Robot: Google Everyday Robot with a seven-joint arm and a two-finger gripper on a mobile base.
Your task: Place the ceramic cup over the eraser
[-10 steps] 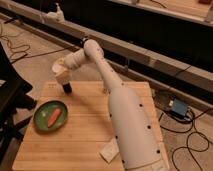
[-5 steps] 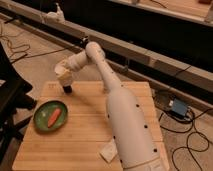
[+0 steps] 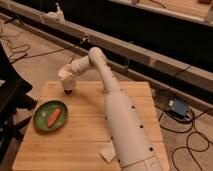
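The ceramic cup [image 3: 65, 76] is small and white, held in my gripper [image 3: 68, 80] above the table's far left corner. The eraser [image 3: 68, 91], a small dark block, stands on the wooden table [image 3: 90, 130] directly beneath the cup, with its top hidden by the cup and gripper. I cannot tell whether the cup touches it. My white arm [image 3: 117, 115] reaches from the front right across the table to that corner.
A green plate [image 3: 41, 122] with an orange carrot [image 3: 54, 116] lies at the left of the table. A pale flat square piece [image 3: 107, 152] lies near the front edge by the arm's base. A whitish figurine-like bottle [image 3: 56, 12] stands on the far ledge. Cables run over the floor.
The gripper with the cup has come down and slightly right, closer to the eraser. The eraser, plate and pale piece have not moved.
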